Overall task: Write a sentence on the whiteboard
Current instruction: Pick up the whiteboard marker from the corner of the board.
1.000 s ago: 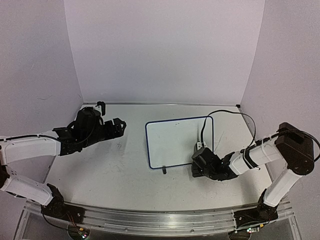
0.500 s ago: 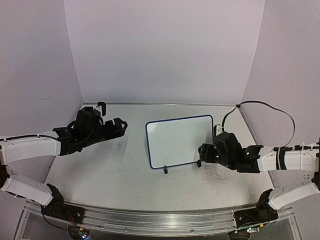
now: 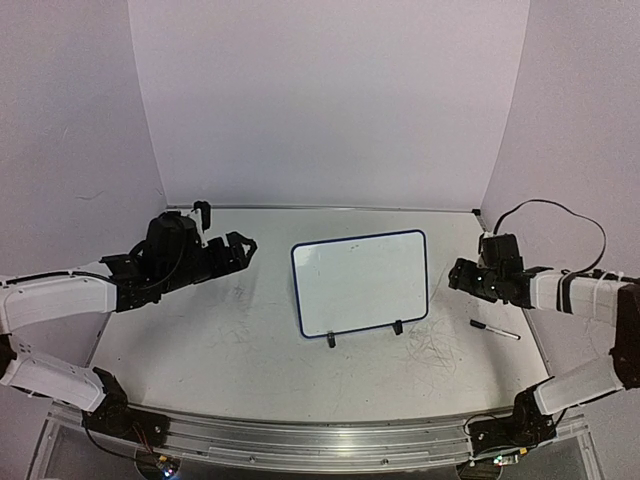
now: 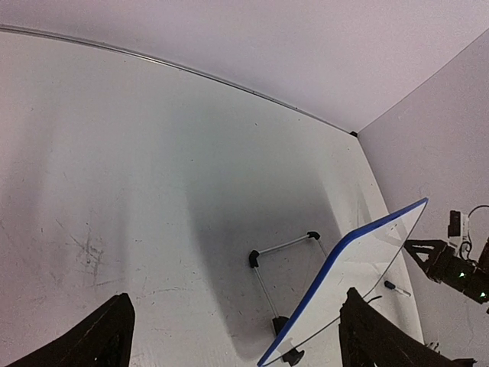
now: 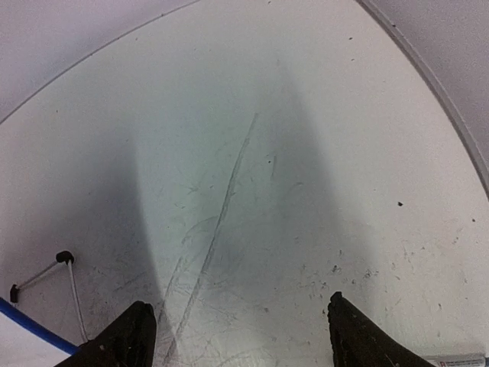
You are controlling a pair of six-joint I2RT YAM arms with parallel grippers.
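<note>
Centrally in the top view stands the whiteboard (image 3: 360,283), a marker (image 3: 495,329) lying lower right of it. From the left wrist, the left gripper (image 4: 235,317) gapes empty; from the right wrist, the right gripper (image 5: 238,321) also is spread, empty

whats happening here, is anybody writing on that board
Nobody is writing right now. The whiteboard stands on its feet in the middle of the table, with no writing I can make out. A marker lies to its right. The left gripper and right gripper hang open on either side, holding nothing.
</note>
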